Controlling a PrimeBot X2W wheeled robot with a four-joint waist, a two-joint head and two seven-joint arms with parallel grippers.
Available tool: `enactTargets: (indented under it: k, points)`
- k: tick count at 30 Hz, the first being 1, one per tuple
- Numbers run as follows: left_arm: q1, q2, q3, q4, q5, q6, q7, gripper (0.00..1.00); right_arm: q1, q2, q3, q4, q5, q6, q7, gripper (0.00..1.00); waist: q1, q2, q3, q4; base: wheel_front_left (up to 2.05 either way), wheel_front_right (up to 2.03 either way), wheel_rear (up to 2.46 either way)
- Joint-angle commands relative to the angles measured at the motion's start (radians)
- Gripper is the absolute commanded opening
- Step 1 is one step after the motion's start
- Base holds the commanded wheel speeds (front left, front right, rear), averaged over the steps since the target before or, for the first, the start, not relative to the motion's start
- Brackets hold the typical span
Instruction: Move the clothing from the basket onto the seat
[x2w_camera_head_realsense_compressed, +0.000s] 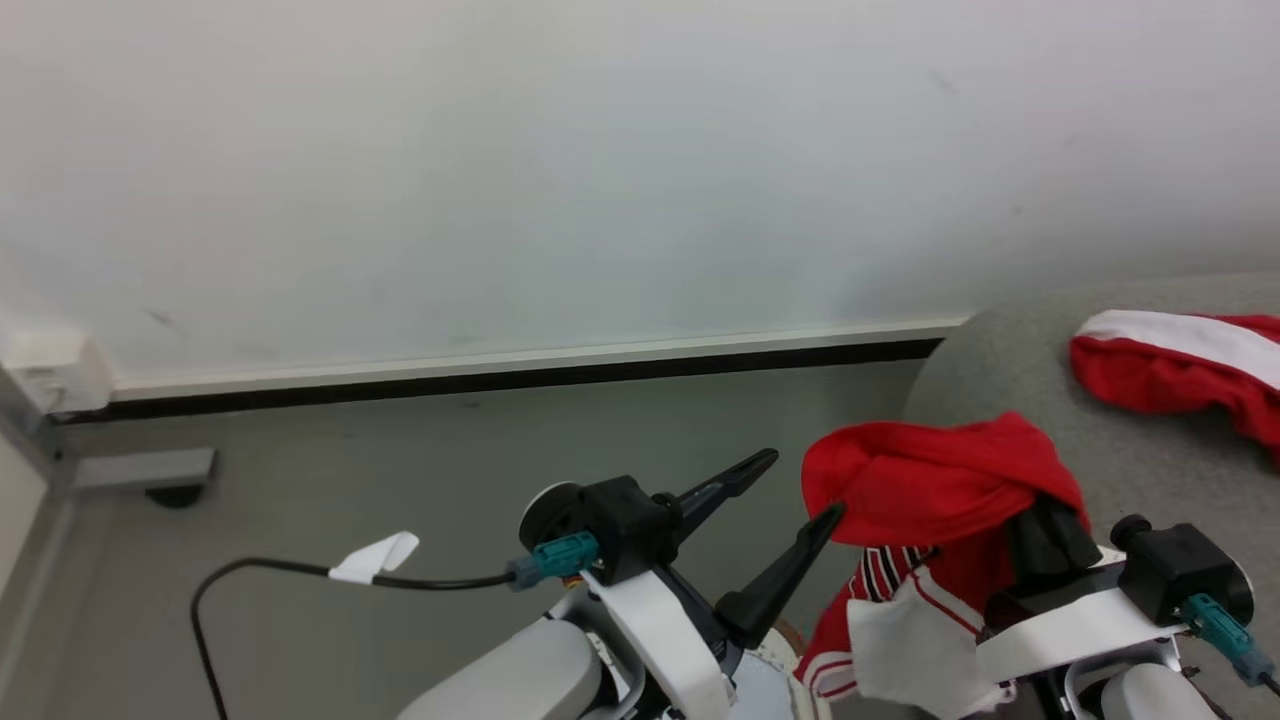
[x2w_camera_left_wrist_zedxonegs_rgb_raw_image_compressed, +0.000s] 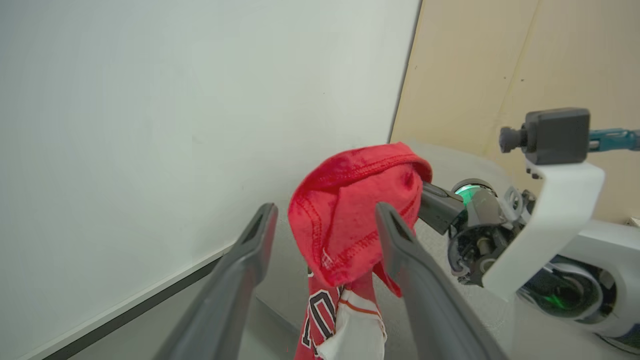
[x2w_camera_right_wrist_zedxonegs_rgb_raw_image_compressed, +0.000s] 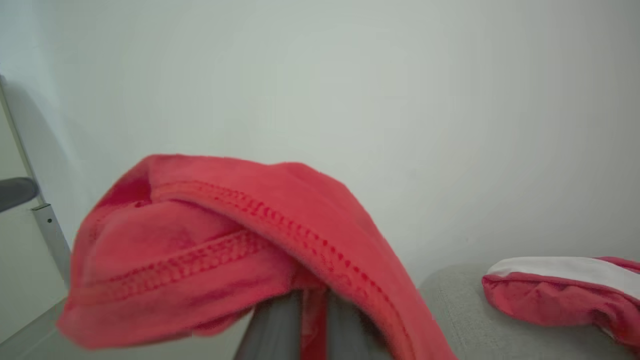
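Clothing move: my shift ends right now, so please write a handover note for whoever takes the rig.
Left tool: open and empty, its fingers close beside the held piece.
Right tool: shut on a red garment, held up by the near edge of the seat, with part of it hanging down.
Done: one red-and-white garment lies on the seat.
Left: carry the red garment over the seat and release it. How much remains in the basket cannot be told.
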Motion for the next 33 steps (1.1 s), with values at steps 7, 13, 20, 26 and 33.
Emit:
enactTargets:
  k: [7, 13, 20, 26, 33]
  points:
    - [0.024, 0.014, 0.004, -0.030, 0.036, -0.011, -0.013, 1.00, 0.030, -0.026, -0.061, -0.062, -0.026, -0.002, -0.002, 0.00, -0.0001, -0.0001, 0.043, -0.187, 0.00, 0.00, 0.00]
    - [0.030, 0.025, 0.009, -0.032, 0.074, -0.015, -0.015, 1.00, 0.056, -0.029, -0.079, -0.095, -0.032, -0.002, -0.002, 0.00, -0.0001, -0.0001, 0.063, -0.277, 0.00, 0.00, 0.00]
    - [0.039, 0.021, 0.012, -0.019, 0.093, -0.017, -0.015, 1.00, 0.076, -0.017, -0.072, -0.112, -0.029, -0.002, -0.002, 0.00, -0.0001, -0.0001, 0.077, -0.344, 0.00, 0.00, 0.00]
    - [0.044, 0.015, 0.019, -0.013, 0.105, -0.022, -0.015, 1.00, 0.058, -0.015, -0.059, -0.110, -0.025, -0.002, -0.002, 0.00, -0.0001, -0.0001, 0.083, -0.359, 0.00, 0.00, 0.00]
    - [0.036, 0.022, 0.018, -0.009, 0.111, -0.031, -0.015, 1.00, -0.042, -0.047, -0.052, -0.120, 0.012, -0.002, -0.002, 0.00, -0.0001, -0.0001, 0.119, -0.339, 0.00, 0.00, 0.00]
